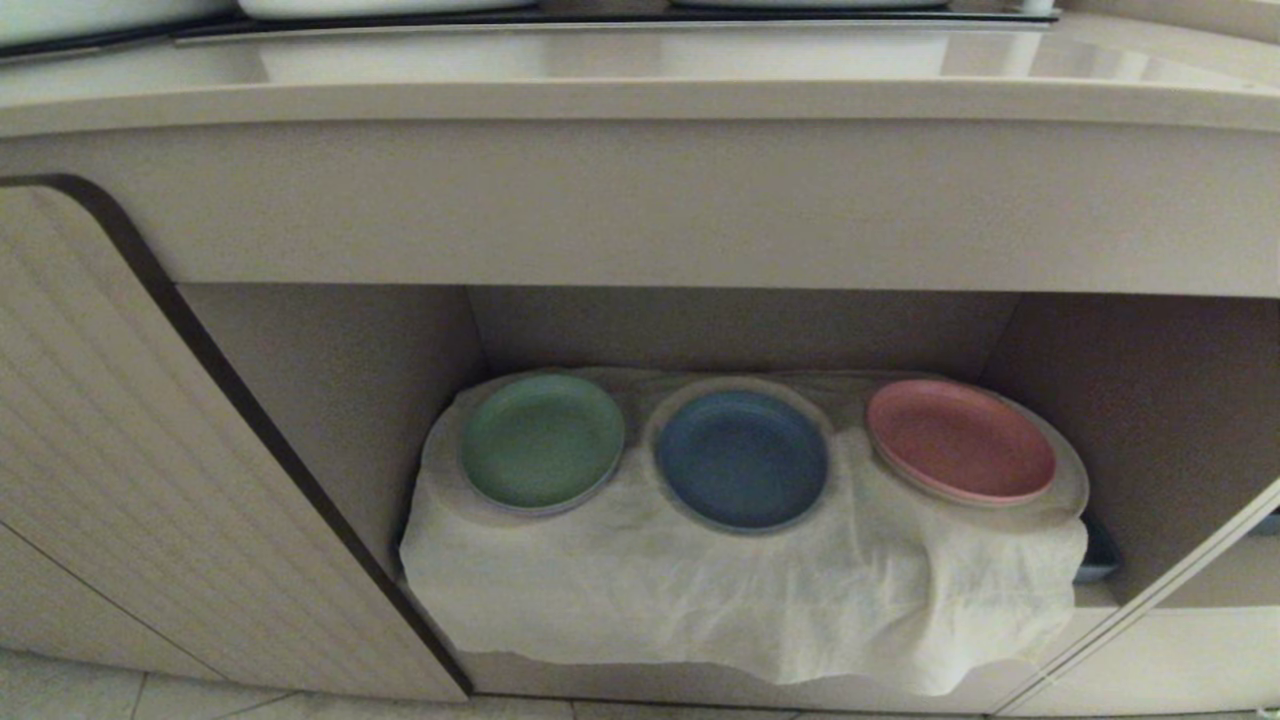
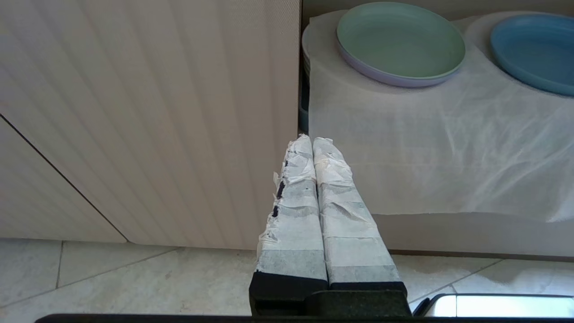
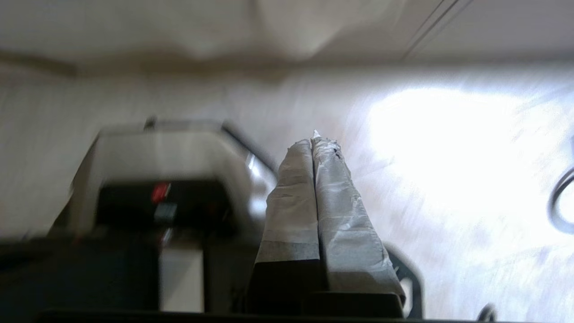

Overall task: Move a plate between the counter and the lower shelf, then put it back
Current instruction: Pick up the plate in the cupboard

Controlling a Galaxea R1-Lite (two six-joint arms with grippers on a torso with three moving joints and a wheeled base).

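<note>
The light blue plate point(image 1: 742, 458) lies on the middle hump of the white cloth point(image 1: 700, 590) in the lower shelf point(image 1: 330, 400); its edge shows in the left wrist view as the plate point(image 2: 533, 49). The beige counter point(image 1: 640, 95) runs across above the recess. My left gripper point(image 2: 312, 140) is shut and empty, low before the cabinet door, short of the cloth point(image 2: 426, 152). My right gripper point(image 3: 313, 137) is shut with nothing in it, over the pale floor beside the robot's base point(image 3: 148, 197). Neither arm shows in the head view.
A green plate point(image 1: 541, 440) sits left of the blue one and a pink plate point(image 1: 960, 440) right of it. The green plate point(image 2: 400, 40) rests on a lilac one. A ribbed cabinet door point(image 1: 130, 470) stands open at left; a door edge point(image 1: 1160, 590) crosses at right.
</note>
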